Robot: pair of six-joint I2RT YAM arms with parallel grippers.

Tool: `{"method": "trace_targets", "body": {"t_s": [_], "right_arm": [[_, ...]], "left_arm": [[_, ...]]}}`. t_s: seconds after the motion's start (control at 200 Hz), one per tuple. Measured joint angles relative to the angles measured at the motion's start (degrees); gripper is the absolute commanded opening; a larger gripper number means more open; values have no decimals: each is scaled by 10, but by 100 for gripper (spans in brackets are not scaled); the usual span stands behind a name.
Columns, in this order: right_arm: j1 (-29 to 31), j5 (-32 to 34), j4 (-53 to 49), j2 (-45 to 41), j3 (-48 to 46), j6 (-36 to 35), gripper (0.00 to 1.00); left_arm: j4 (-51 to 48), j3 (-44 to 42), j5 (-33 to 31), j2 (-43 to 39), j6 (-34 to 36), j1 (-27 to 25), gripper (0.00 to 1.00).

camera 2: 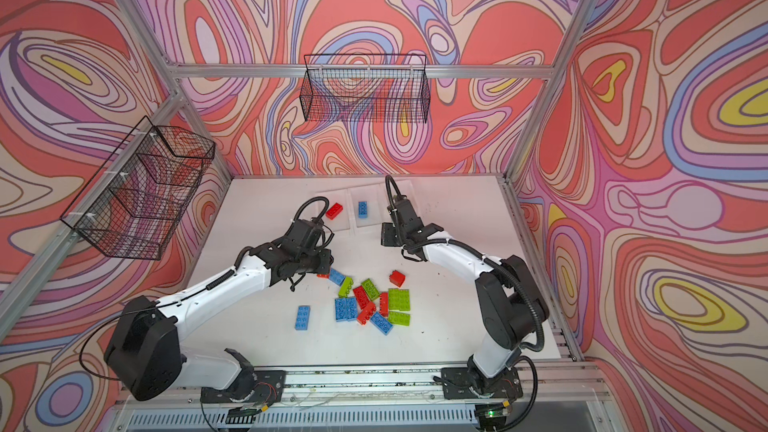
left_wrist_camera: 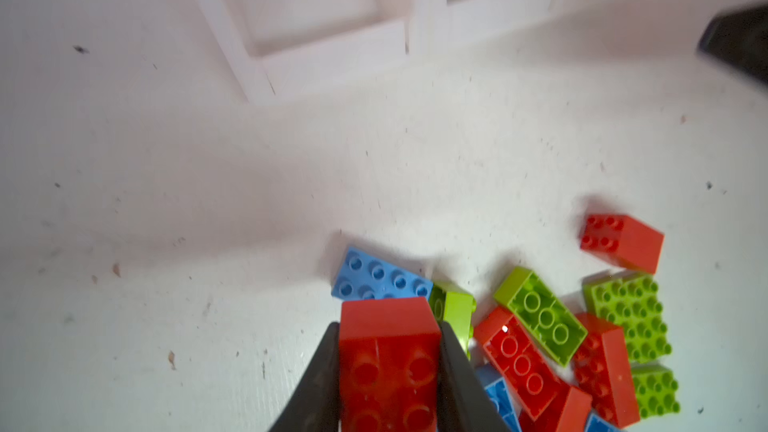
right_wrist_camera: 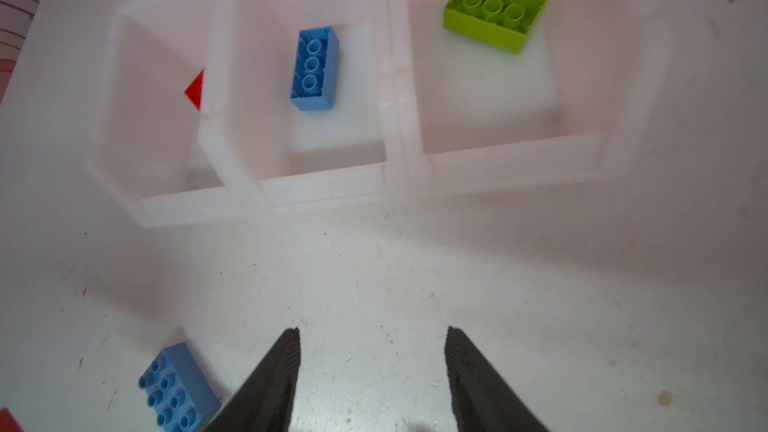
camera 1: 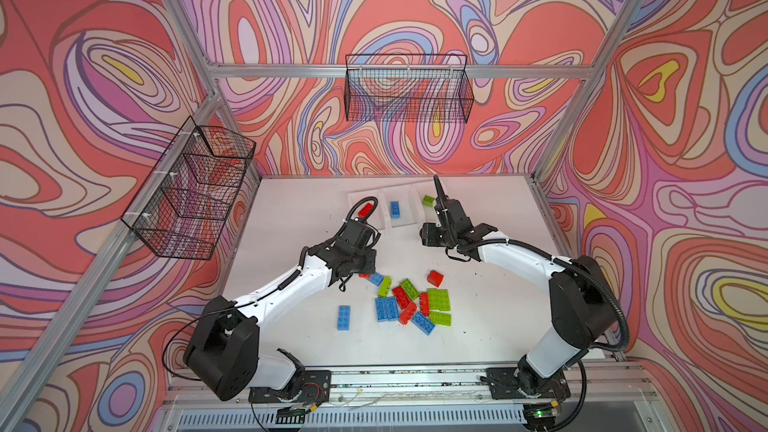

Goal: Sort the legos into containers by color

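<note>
In the left wrist view my left gripper (left_wrist_camera: 388,326) is shut on a red lego (left_wrist_camera: 388,363), its fingers pressed on both sides. It hangs at the far-left edge of the lego pile (camera 1: 411,301) (camera 2: 370,305) of red, blue and lime bricks. My right gripper (right_wrist_camera: 372,329) is open with nothing between its fingers, over bare table in front of the containers (right_wrist_camera: 324,189) (camera 1: 399,224). The three white bins hold a red lego (right_wrist_camera: 195,91), a blue lego (right_wrist_camera: 313,68) and a green lego (right_wrist_camera: 494,14), one in each.
A lone blue brick (camera 1: 343,317) lies left of the pile and a lone red brick (camera 1: 435,278) lies to its right. Another blue brick (right_wrist_camera: 176,388) lies beside my left gripper. Black wire baskets (camera 1: 409,89) (camera 1: 191,193) hang on the back and left walls.
</note>
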Motion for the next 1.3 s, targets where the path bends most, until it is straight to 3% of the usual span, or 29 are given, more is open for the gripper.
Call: {"method": "trace_targets", "body": {"t_s": [0.105, 0.316, 0.556, 0.626, 0.706, 0.811, 0.932, 1.082, 1.297], "right_arm": [[28, -1, 24, -6, -27, 31, 60], [76, 2, 37, -6, -41, 73, 63], [129, 14, 38, -3, -40, 126, 63], [145, 17, 38, 5, -39, 137, 63], [162, 18, 37, 15, -37, 147, 63], [180, 18, 33, 32, -26, 155, 64], [191, 18, 27, 49, -11, 161, 65], [199, 16, 16, 84, 19, 163, 67], [219, 9, -31, 141, 66, 152, 70]], "left_arm": [[22, 69, -7, 48, 31, 32, 18], [62, 222, -7, 227, 78, 91, 18], [63, 337, 4, 368, 98, 108, 22], [63, 368, 7, 396, 102, 108, 27], [63, 389, 7, 413, 104, 109, 44], [61, 397, 9, 417, 103, 114, 62], [62, 396, 9, 412, 103, 122, 69], [63, 356, 6, 362, 103, 131, 70], [87, 251, -2, 189, 99, 146, 68]]}}
